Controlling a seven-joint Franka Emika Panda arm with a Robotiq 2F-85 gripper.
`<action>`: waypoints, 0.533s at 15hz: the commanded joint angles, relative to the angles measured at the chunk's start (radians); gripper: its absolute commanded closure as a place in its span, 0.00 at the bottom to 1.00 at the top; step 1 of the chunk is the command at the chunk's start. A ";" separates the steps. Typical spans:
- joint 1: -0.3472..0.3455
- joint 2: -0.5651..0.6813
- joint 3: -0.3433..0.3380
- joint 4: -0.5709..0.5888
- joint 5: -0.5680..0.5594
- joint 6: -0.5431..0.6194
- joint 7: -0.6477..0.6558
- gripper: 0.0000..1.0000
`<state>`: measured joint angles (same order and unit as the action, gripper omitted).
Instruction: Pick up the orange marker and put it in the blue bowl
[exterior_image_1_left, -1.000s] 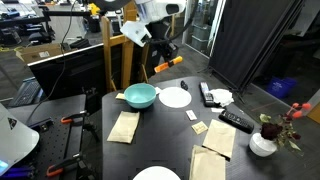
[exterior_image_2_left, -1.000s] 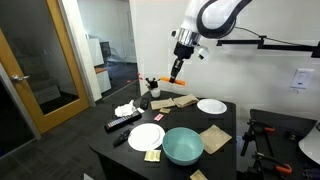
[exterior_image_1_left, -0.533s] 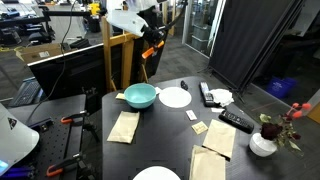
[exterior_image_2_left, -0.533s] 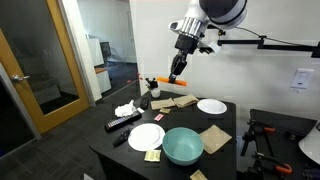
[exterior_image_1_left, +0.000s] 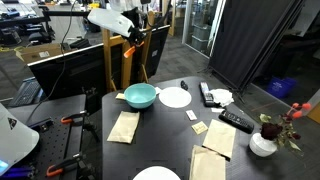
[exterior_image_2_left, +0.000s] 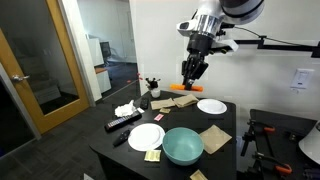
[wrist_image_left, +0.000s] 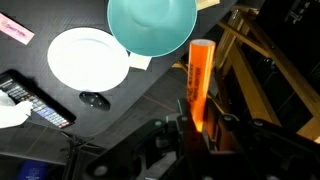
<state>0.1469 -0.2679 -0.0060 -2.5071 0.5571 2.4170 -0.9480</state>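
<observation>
My gripper (wrist_image_left: 200, 126) is shut on the orange marker (wrist_image_left: 198, 82), which sticks out from between the fingers. It holds the marker high above the black table, as both exterior views show the gripper (exterior_image_2_left: 192, 72) (exterior_image_1_left: 134, 44). The marker (exterior_image_2_left: 183, 87) shows just under the fingers. The blue bowl (wrist_image_left: 152, 25) lies below and ahead in the wrist view, empty with a pale inside. It stands on the table in both exterior views (exterior_image_1_left: 140, 95) (exterior_image_2_left: 183, 145). The gripper is off to the side of the bowl, not over it.
White plates (wrist_image_left: 88, 57) (exterior_image_1_left: 175, 97) (exterior_image_2_left: 211, 106) and tan napkins (exterior_image_1_left: 124, 126) lie on the table. Black remotes (exterior_image_1_left: 236, 120) (wrist_image_left: 34, 100) and a flower vase (exterior_image_1_left: 264, 141) stand toward one end. A wooden frame (exterior_image_1_left: 112, 58) stands behind the table, near the gripper.
The arm has swung sideways with the marker, past the wooden frame and a little higher. The marker stays gripped and now lies nearer level.
</observation>
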 joint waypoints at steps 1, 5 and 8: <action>0.033 -0.047 -0.002 -0.074 0.006 0.025 -0.022 0.95; 0.088 -0.024 0.007 -0.128 0.046 0.118 -0.058 0.95; 0.135 -0.002 0.019 -0.171 0.072 0.237 -0.084 0.95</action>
<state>0.2399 -0.2785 0.0057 -2.6340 0.5812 2.5462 -0.9782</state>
